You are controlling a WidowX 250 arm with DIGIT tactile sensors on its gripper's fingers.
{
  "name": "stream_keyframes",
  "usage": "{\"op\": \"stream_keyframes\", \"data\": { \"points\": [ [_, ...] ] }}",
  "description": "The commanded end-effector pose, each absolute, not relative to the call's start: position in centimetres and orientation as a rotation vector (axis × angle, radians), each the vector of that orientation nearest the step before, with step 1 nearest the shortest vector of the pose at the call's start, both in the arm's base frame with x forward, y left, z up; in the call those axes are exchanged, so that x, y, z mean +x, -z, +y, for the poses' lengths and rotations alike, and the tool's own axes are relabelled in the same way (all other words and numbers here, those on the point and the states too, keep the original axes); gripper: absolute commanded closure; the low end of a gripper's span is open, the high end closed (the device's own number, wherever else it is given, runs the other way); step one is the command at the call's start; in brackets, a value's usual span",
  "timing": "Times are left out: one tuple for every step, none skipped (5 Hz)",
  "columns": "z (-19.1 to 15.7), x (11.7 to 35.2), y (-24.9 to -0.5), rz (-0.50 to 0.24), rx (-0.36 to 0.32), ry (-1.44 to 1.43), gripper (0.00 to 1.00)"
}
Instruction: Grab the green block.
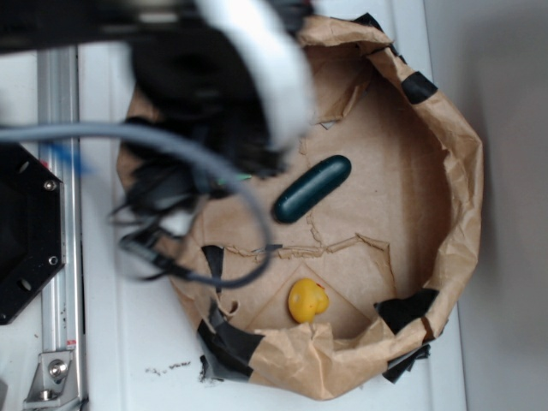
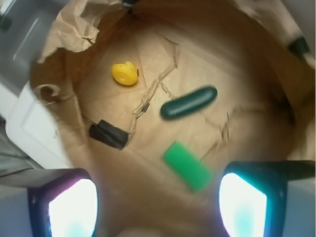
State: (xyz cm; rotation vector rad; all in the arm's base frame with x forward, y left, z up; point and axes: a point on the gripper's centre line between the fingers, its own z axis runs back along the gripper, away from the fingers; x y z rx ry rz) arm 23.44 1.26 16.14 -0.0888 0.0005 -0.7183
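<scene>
The green block point(image 2: 187, 166) is a flat light-green slab lying at an angle on the brown paper floor. In the wrist view it sits low between my fingers, nearer the right finger point(image 2: 243, 205) than the left one point(image 2: 71, 210). My gripper point(image 2: 158, 200) is open above the floor and holds nothing. In the exterior view my blurred arm point(image 1: 214, 94) covers the block, apart from a thin green sliver point(image 1: 244, 178) at its edge.
A crumpled brown paper wall point(image 1: 458, 171) with black tape rings the work area. A dark green capsule point(image 2: 189, 102) lies just beyond the block. A yellow duck point(image 2: 125, 74) and a black tape piece point(image 2: 107, 134) sit further off. Grey cables point(image 1: 128, 137) hang from the arm.
</scene>
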Motion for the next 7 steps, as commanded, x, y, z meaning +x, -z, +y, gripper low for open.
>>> {"op": "stream_keyframes", "data": {
  "points": [
    [3.3,25.3,-10.9,0.049,-0.097,0.777,0.00],
    [3.4,24.3,-8.3,0.017,-0.052,0.836,0.00],
    [2.9,23.3,-5.6,-0.004,-0.045,0.940,0.00],
    [2.0,22.4,-4.3,0.009,-0.051,1.025,0.00],
    [2.2,22.4,-3.0,0.018,-0.027,1.033,0.00],
    [2.2,22.5,-2.9,0.010,-0.020,1.032,0.00],
    [2.3,22.4,-2.5,0.015,-0.005,1.047,0.00]
  ]
}}
